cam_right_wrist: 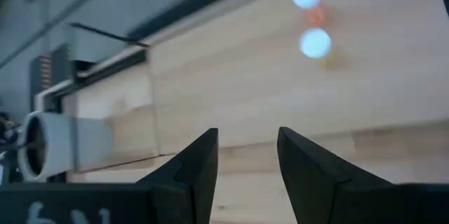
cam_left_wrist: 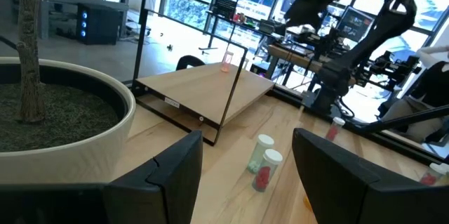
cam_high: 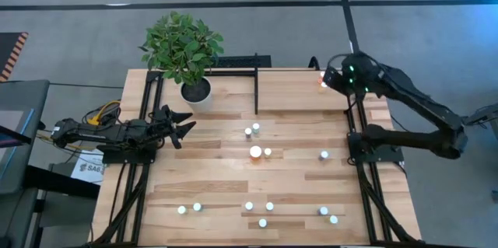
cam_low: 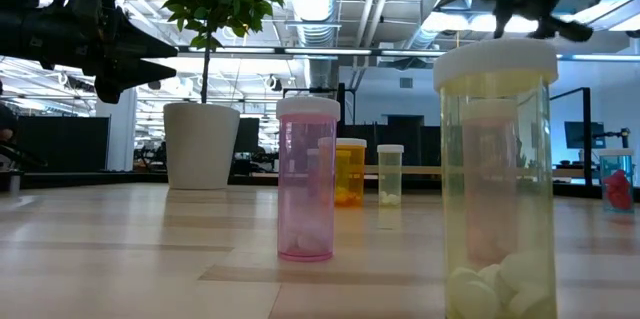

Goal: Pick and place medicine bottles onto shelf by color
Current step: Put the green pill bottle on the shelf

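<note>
Two bottles are standing on the shelf [cam_high: 299,92] at its far right corner; about a dozen medicine bottles [cam_high: 255,152] are waiting on the table [cam_high: 218,178]. The right gripper [cam_high: 333,79] is hovering there, partly open, empty. The left gripper [cam_high: 183,126] is idling open by the plant pot [cam_high: 195,90].

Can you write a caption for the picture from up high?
Right gripper hovers open over the shelf by two bottles; the rest dot the table.

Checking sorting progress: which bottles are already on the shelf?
The two bottles at the shelf's far right corner, beneath the right pincer; all others stand on the open tabletop.
</note>
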Available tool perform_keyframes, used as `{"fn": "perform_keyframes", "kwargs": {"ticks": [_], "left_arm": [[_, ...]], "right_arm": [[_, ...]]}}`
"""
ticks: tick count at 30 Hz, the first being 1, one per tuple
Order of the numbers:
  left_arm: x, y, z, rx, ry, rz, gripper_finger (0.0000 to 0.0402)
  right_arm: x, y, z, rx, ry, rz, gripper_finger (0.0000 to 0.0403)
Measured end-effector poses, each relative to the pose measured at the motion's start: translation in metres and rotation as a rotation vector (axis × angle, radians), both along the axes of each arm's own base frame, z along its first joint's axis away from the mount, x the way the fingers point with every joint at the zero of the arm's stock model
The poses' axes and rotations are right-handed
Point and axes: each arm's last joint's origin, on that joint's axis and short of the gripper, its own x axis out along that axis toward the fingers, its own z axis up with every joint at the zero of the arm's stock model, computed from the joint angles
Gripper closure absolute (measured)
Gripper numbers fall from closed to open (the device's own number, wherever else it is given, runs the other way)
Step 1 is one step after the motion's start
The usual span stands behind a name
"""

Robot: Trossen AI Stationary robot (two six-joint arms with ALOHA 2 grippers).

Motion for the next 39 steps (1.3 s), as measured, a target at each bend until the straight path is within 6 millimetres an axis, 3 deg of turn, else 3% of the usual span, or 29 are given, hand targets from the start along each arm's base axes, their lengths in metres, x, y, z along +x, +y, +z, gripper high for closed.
{"fn": "perform_keyframes", "kwargs": {"ticks": [5,14,26,39], "left_arm": [[0.000,0.000,0.000,0.000,0.001,0.000,0.0194],[0.000,0.000,0.000,0.000,0.000,0.000,0.0194],[0.000,0.000,0.000,0.000,0.000,0.000,0.0194],[0.000,0.000,0.000,0.000,0.001,0.000,0.0194]], "right_arm": [[-0.005,0.029,0.001,-0.156,-0.052,0.078,0.0233],[-0.009,0.058,-0.053,-0.222,-0.265,0.255,0.0233],[-0.017,0.078,-0.109,-0.263,-0.464,0.401,0.0233],[-0.022,0.087,-0.137,-0.329,-0.496,0.391,0.0233]]}}
